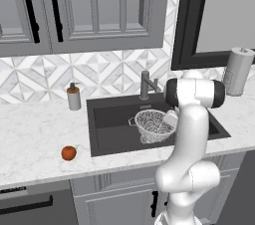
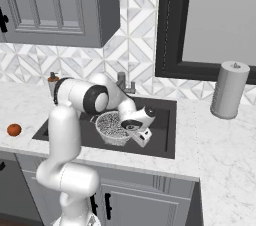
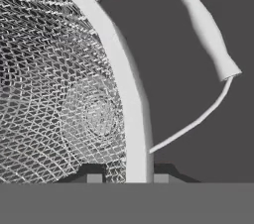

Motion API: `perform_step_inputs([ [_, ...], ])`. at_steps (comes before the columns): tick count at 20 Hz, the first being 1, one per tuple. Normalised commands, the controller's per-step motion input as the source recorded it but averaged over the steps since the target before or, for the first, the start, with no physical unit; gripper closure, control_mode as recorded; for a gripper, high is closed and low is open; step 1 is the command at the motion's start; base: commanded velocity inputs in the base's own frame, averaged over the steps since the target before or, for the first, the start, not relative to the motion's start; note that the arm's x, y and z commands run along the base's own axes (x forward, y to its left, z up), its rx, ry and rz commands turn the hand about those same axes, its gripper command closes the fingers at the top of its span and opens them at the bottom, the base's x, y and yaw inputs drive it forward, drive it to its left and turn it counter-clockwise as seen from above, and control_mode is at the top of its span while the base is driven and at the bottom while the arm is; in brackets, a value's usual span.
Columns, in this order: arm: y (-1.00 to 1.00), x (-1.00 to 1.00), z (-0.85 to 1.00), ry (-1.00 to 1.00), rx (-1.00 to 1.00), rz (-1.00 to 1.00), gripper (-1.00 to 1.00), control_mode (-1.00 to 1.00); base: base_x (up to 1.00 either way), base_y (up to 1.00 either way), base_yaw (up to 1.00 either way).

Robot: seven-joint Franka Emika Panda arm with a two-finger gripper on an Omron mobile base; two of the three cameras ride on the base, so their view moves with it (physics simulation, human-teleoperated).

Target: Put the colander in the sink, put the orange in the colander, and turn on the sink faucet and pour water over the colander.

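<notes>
The mesh colander (image 1: 151, 125) (image 2: 112, 126) is inside the dark sink (image 1: 112, 124) (image 2: 161, 120), right of the basin's middle. My gripper (image 1: 171, 118) (image 2: 134, 132) (image 3: 127, 178) is shut on the colander's (image 3: 59, 94) white rim, by one wire side handle (image 3: 208, 34). Whether the bowl rests on the basin floor I cannot tell. The orange (image 1: 68, 153) (image 2: 14, 130) lies on the marble counter left of the sink, near the front edge. Behind the basin stands the faucet (image 1: 146, 84) (image 2: 122, 82), its spout pointing toward the colander; no water runs.
A grey soap dispenser (image 1: 74, 97) (image 2: 52, 81) stands at the sink's back left corner. A paper towel roll (image 1: 237, 71) (image 2: 229, 90) stands on the counter at the right, under a dark-framed window. Grey cabinets hang above the left counter.
</notes>
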Motion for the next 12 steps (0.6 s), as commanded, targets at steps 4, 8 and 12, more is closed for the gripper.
perform_step_inputs([
  [4,0.04,0.16,-0.41,0.00,0.00,0.00,1.00,-1.00,0.00,0.00,0.00],
  [8,0.04,0.02,-0.06,-0.08,0.00,0.00,-1.00,-1.00,0.00,0.00,0.00],
  [12,0.16,0.00,0.09,-0.15,0.02,0.00,-1.00,-1.00,0.00,0.00,0.00],
])
